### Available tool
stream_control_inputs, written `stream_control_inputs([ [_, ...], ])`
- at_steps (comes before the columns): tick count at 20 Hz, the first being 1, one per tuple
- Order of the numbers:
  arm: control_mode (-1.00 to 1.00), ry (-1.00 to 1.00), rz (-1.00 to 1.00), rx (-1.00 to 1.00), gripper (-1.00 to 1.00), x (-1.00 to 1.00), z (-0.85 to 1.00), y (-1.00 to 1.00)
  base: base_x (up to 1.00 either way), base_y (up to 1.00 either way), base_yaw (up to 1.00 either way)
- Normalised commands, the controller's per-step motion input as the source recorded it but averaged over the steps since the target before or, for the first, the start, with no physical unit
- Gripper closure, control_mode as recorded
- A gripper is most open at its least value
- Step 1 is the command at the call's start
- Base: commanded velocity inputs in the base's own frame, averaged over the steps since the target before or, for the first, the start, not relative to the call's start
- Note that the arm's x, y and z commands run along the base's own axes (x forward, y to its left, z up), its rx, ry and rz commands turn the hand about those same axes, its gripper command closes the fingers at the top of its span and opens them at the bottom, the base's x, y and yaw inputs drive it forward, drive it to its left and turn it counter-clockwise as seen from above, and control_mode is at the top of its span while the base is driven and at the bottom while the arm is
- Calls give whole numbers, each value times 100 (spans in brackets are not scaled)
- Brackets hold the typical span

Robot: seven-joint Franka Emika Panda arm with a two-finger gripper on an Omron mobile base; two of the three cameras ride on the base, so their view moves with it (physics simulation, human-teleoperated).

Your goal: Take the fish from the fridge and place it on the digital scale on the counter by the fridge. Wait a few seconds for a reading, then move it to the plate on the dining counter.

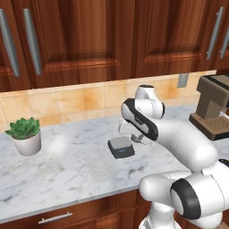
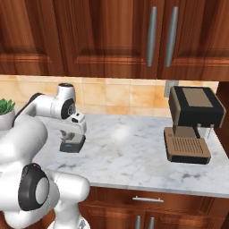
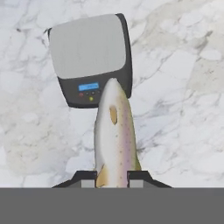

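Fish [image 3: 114,135] held over marble counter [image 1: 67,165], just short of digital scale [image 3: 89,50].
Gripper [image 3: 112,176] clamped on fish's tail end; head overlaps scale's display edge. Step: carry to scale. Next, I judge: advance over platform, lower, release.

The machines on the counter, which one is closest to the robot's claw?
The small flat digital scale, with its little blue display. It sits just beyond the gripper, which holds the fish. The tall brown coffee machine stands far off.

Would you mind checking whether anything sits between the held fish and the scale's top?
Nothing visible does. The gripper holds the fish just beside the scale, whose light top is bare; the plant and coffee machine stand well off to either side.
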Motion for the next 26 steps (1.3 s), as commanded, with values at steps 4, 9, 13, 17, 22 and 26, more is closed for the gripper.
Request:
stream_control_inputs([
  [4,-100,0,0,0,100,47,-45,3,0,0,0],
  [9,-100,0,0,-3,100,41,-27,12,0,0,0],
  [13,-100,0,0,-2,100,30,-13,15,0,0,0],
  [17,-100,0,0,-2,100,29,-23,11,0,0,0],
  [22,-100,0,0,0,100,10,-31,1,0,0,0],
  [26,-100,0,0,0,100,4,-34,8,0,0,0],
])
